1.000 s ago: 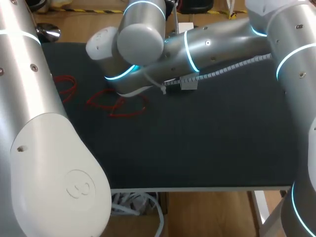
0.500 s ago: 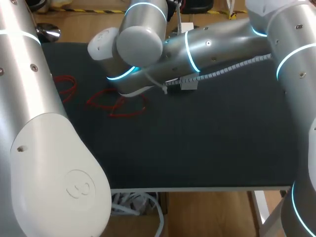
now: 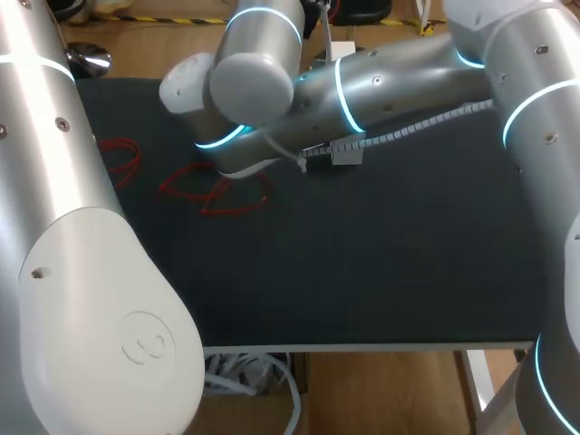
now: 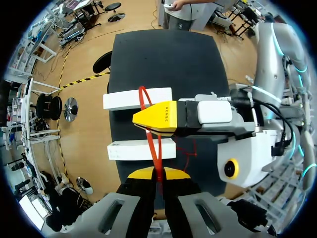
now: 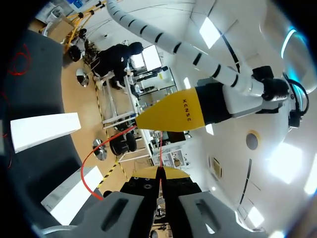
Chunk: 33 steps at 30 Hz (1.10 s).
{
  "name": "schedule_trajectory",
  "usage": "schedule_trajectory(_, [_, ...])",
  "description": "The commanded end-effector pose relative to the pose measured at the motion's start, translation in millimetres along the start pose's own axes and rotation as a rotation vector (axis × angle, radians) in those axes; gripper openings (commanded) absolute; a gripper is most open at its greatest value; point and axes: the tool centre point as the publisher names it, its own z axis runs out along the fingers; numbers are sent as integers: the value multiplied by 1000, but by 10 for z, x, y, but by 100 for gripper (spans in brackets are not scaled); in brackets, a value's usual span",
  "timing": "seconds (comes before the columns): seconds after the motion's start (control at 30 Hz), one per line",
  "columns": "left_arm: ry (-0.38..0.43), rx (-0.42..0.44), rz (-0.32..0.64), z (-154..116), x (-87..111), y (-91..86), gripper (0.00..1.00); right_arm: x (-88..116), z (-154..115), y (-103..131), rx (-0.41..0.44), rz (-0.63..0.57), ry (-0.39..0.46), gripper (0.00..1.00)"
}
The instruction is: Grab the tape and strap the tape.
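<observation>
A thin red tape (image 4: 150,136) runs from my left gripper (image 4: 158,172), which is shut on its end, up past my right gripper (image 4: 137,118), which crosses just ahead with its yellow tips together. In the right wrist view the red tape (image 5: 94,148) curves away beside my right gripper (image 5: 159,172), which is shut on a thin red strand. The left gripper's yellow tips (image 5: 143,121) stand close in front of it. In the head view both grippers are hidden behind my right arm (image 3: 362,82) at the table's far middle.
More red tape loops (image 3: 217,195) lie on the black table (image 3: 381,263) at the far left, with another loop (image 3: 122,156) beside them. Two white blocks (image 4: 136,99) (image 4: 141,149) lie on the table below the grippers. My left arm (image 3: 82,272) fills the near left.
My right arm's wrist has shifted very slightly to the left. Both grippers stay shut and the tape loops on the table have not moved.
</observation>
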Motion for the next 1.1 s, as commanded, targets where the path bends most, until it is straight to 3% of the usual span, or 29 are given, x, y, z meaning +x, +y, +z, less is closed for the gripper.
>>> schedule_trajectory(0.03, [1,-4,-1,-9,-2,-10,0,33,-2,43,6,-6,0,0])
schedule_trajectory(1.1, [1,-4,-1,-9,-2,-10,0,16,21,158,-41,-23,-16,0])
